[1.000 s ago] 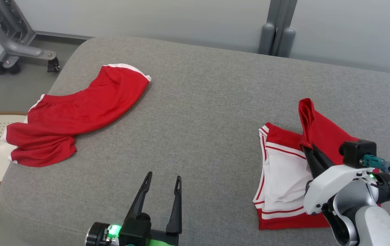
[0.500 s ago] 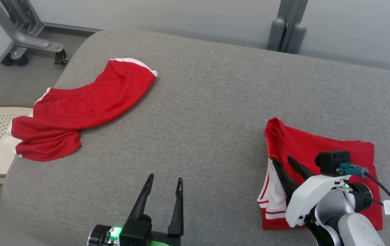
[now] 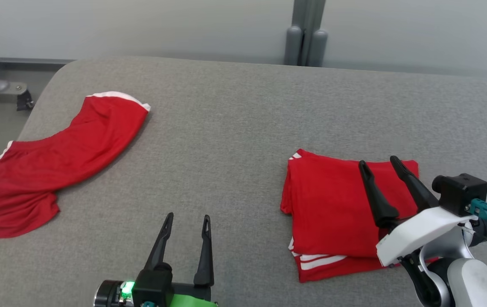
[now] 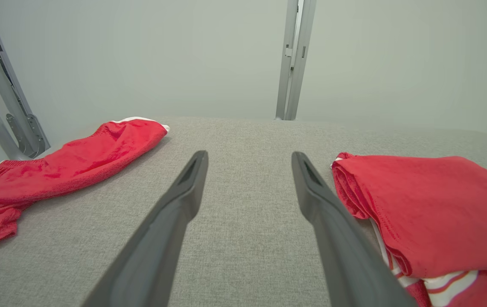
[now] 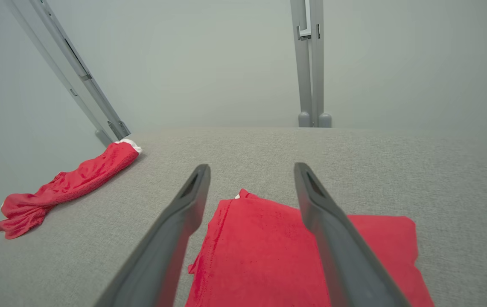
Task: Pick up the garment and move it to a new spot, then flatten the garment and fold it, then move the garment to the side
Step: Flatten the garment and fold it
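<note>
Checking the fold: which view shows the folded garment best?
Head view: folded garment from above, white stripes included, right claw covering part. Left wrist view: its folded edge, side-on. Right wrist view: top face, near part cropped.

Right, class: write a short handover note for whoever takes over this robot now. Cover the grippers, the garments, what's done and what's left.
Left gripper: open, empty, over the bare grey cushion.
Right gripper: open, above the folded garment, gripping nothing.
The folded garment lies on the cushion's right part; a second red garment lies unfolded at the left edge.
Done: the fold. Left: probably moving the folded garment aside.
</note>
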Robot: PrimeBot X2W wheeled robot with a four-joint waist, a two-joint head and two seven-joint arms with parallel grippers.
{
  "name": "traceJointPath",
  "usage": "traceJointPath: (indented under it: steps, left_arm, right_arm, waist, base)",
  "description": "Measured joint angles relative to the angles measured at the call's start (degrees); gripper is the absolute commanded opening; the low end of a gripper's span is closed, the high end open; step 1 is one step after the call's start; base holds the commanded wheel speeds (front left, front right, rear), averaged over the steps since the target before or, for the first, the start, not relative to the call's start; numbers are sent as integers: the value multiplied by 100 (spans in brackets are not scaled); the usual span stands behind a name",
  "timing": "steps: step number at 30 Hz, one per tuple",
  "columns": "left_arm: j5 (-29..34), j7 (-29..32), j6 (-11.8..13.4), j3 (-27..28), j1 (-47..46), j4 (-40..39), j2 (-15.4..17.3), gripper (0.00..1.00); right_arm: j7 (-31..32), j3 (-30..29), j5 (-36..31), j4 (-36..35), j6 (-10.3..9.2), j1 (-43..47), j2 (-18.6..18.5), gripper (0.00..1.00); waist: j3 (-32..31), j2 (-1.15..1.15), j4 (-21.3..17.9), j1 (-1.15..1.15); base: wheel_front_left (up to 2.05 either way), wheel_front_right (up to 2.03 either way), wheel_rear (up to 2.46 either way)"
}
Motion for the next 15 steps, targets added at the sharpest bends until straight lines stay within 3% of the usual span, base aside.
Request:
traceJointPath:
  steps: [8,15]
  left_arm:
    - [-88,0,-4,444,220,-57,-1,100]
    - [-218,-1,-189,700,392,-136,-2,100]
  right_arm:
    - [-1265,247,309,722,2,141,-570,100]
    - [-2499,431,132,1391,2,354,-899,100]
  waist:
    - [-195,0,-640,0]
    - [-465,0,-1056,0]
  base:
    - [0,0,0]
    - [0,0,0]
